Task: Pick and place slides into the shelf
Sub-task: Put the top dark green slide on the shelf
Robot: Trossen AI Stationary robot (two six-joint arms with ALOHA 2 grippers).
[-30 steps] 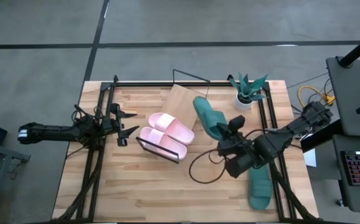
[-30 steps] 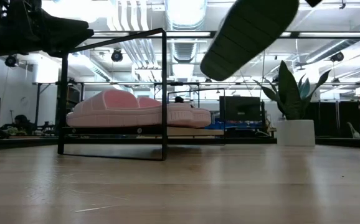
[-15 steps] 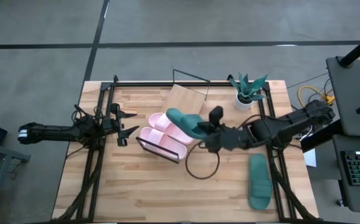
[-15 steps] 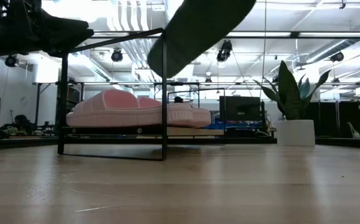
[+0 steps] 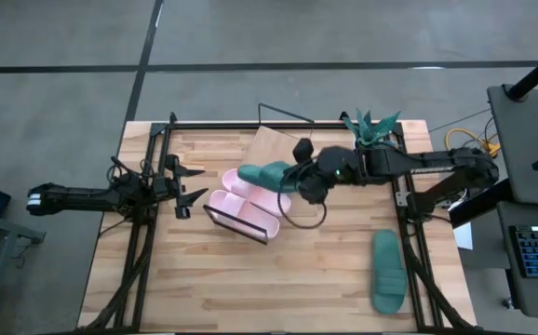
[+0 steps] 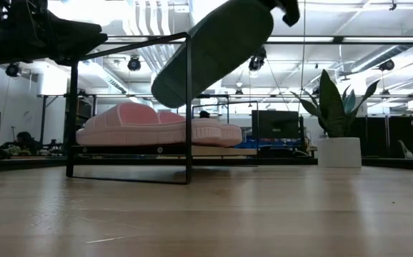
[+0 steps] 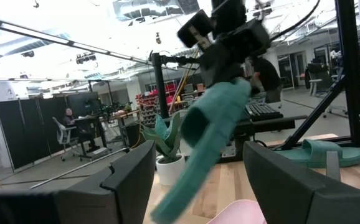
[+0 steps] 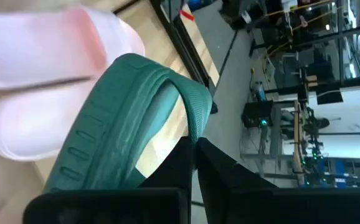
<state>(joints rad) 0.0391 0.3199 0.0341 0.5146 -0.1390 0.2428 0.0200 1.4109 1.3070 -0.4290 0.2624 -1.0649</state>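
**Teal slide held aloft over the pink pair on the shelf**

The right gripper [image 5: 304,177] is clamped on a dark teal slide [image 5: 267,176], carrying it in the air above the shelf [image 5: 271,144]. From above, the slide's long axis runs roughly from 9 to 3 o'clock, its free end pointing toward 9 o'clock and the held end at the gripper. The low view adds what the overhead one cannot: the slide [image 6: 214,51] is tilted, sole facing the camera, its free end dipping toward 8 o'clock and only just above the sandals.

Count: four slides in all. Two pale pink slides [image 5: 248,202] lie side by side on the shelf, touching each other, long axes running from about 10 to 4 o'clock. Two are teal: the carried one, and a second teal slide [image 5: 387,272] lying flat on the table at about 4 o'clock from the shelf, well apart, its long axis nearly 12 to 6.

The right wrist view shows the fingers [image 8: 167,174] pinching the teal strap, with pink rubber just beyond. The left wrist view shows the hanging slide [image 7: 208,143] and the potted plant [image 7: 167,155] behind it.

The left gripper [image 5: 187,191] waits at 9 o'clock from the shelf, fingers spread apart.
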